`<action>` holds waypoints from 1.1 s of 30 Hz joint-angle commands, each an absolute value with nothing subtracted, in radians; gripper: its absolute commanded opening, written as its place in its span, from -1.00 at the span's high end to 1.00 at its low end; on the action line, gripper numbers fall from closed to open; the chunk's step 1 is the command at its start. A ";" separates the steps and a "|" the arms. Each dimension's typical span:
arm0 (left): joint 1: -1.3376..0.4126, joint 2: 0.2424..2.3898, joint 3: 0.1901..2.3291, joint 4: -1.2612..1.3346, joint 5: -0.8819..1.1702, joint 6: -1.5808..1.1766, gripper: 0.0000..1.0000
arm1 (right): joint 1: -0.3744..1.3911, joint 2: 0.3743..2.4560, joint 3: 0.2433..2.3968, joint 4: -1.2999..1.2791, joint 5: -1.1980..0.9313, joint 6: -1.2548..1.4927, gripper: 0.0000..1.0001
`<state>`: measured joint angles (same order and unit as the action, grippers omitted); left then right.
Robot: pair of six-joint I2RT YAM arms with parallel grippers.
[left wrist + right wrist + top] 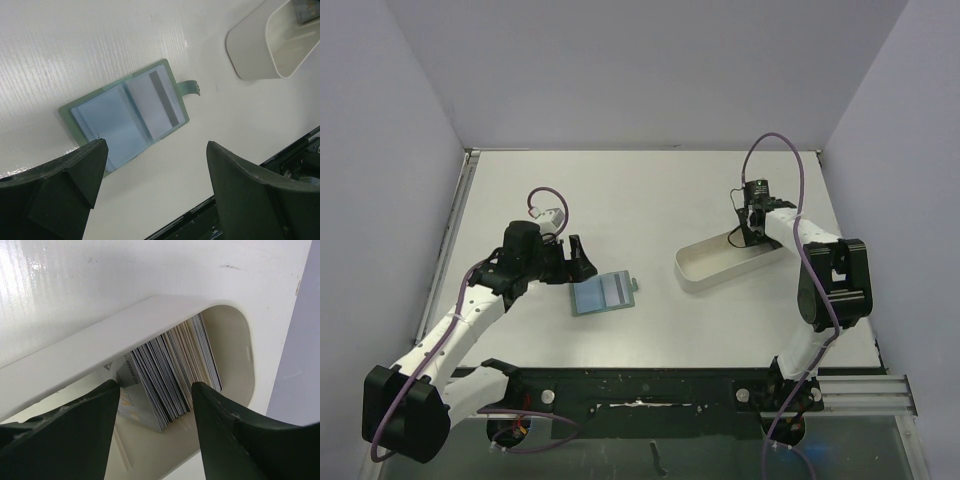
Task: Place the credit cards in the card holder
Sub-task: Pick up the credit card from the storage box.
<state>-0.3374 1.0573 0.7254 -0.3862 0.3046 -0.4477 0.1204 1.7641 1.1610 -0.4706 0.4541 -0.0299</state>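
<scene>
Straddling the credit cards (172,372) in tray (125,335), right gripper (155,390) spread, left gripper (157,150) released near card holder (125,112).

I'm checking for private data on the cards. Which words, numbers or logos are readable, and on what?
Nothing is readable.
Small dark print on the front card in the tray: too blurred to read.
No text shows on the card in the wallet, only a dark stripe.

Card holder (605,293) lies open on the table (650,200), left of centre. The tray (710,265) sits to its right, with credit cards (172,372) stacked on edge inside the tray's right end.
</scene>
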 commanded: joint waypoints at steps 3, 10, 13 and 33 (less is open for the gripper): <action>-0.330 1.045 0.753 -0.367 0.327 -0.433 -0.59 | 0.120 1.728 1.155 -0.432 0.511 -0.038 -0.07; -0.322 1.065 0.756 -0.376 0.317 -0.433 -0.59 | 0.120 1.730 1.157 -0.429 0.510 -0.040 0.24; -0.318 1.074 0.758 -0.379 0.314 -0.433 -0.59 | 0.120 1.726 1.158 -0.432 0.509 -0.040 0.36; -0.202 1.290 0.744 -0.409 0.305 -0.548 -0.26 | 0.174 1.606 1.218 -0.586 0.338 0.019 1.00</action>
<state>-0.2104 1.2690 0.7261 -0.4335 0.2691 -0.5144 0.1604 1.6863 1.1637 -0.5331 0.3740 -0.0071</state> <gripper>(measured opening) 0.686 0.043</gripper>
